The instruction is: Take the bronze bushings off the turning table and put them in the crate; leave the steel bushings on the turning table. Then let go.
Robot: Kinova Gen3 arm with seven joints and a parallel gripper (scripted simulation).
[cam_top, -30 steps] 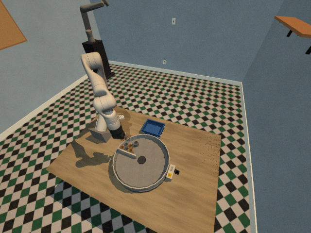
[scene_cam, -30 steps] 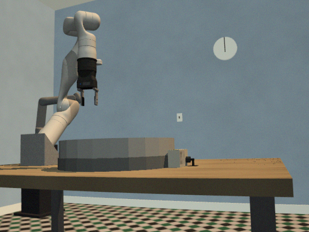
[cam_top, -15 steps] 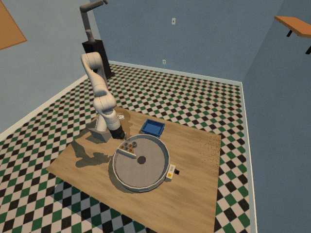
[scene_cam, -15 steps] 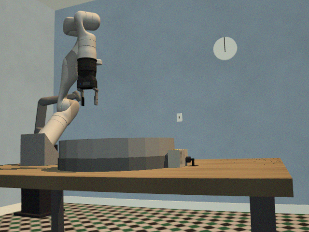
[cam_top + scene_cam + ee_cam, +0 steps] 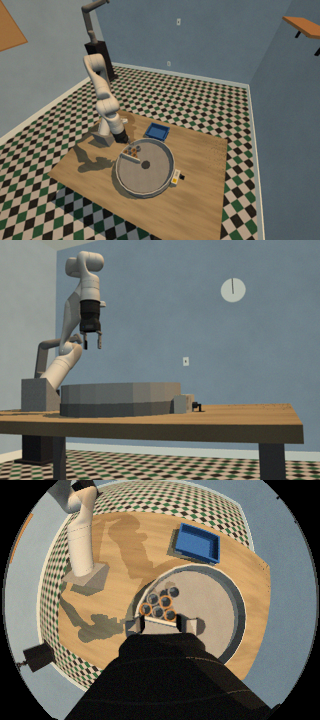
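Broadly, the wooden table (image 5: 196, 155) (image 5: 155, 429) (image 5: 255, 580) carries the turning table (image 5: 155, 178) (image 5: 116, 395) (image 5: 210, 595), a wide round tray with a raised rim. The blue crate (image 5: 157, 132) (image 5: 197, 545) sits just beside it, with no bushing visible inside. A pale straight bar (image 5: 130, 157) (image 5: 160, 621) runs inward from near the rim, and the bushings are gathered along one side of it.

The gripper (image 5: 128, 142) (image 5: 92, 348) (image 5: 160, 620) hangs well above the tray, fingers wide apart and nothing between them, pointing down. From it, the 3 bronze bushings (image 5: 133, 150) (image 5: 165, 601) lie below and, in the wrist view, somewhat to the crate's side of the line joining the fingertips. They seem to stand on end, bores up, so each long axis would run vertically, matching a straight descent; being round, they favour no finger angle.

Smallest gaps matter most: the 3 steel bushings (image 5: 138, 148) (image 5: 173, 591) are mixed among them (1 nestles between 2 bronze ones near the bar), so a finger could easily nudge steel.
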